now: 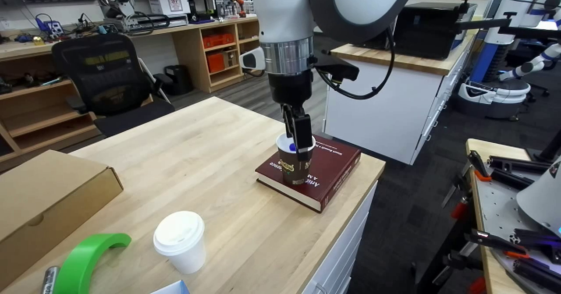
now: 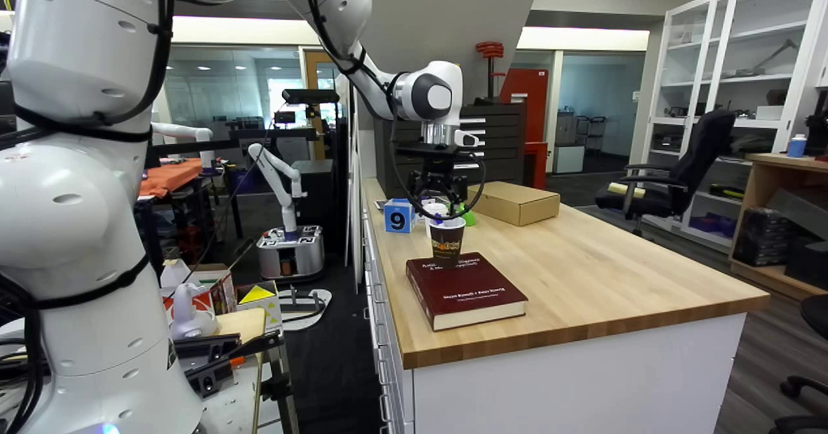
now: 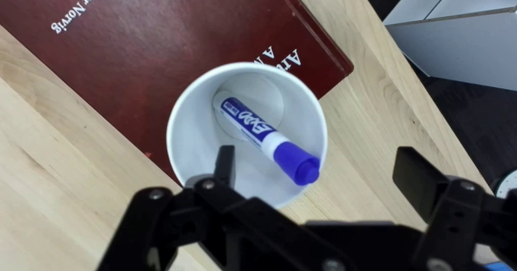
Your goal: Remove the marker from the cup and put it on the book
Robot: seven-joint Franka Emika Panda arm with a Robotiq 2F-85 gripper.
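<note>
The slim blue plastic marker (image 3: 262,133) leans in the tapered brown paper cup (image 2: 447,243), atop the thick maroon book (image 2: 462,295) near the wooden counter's corner (image 2: 415,345); my black claw (image 3: 315,157) gapes; lifting, placing remain.

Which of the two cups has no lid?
The dark printed cup on the book, marker inside it; the white cup on the table wears a lid.
</note>
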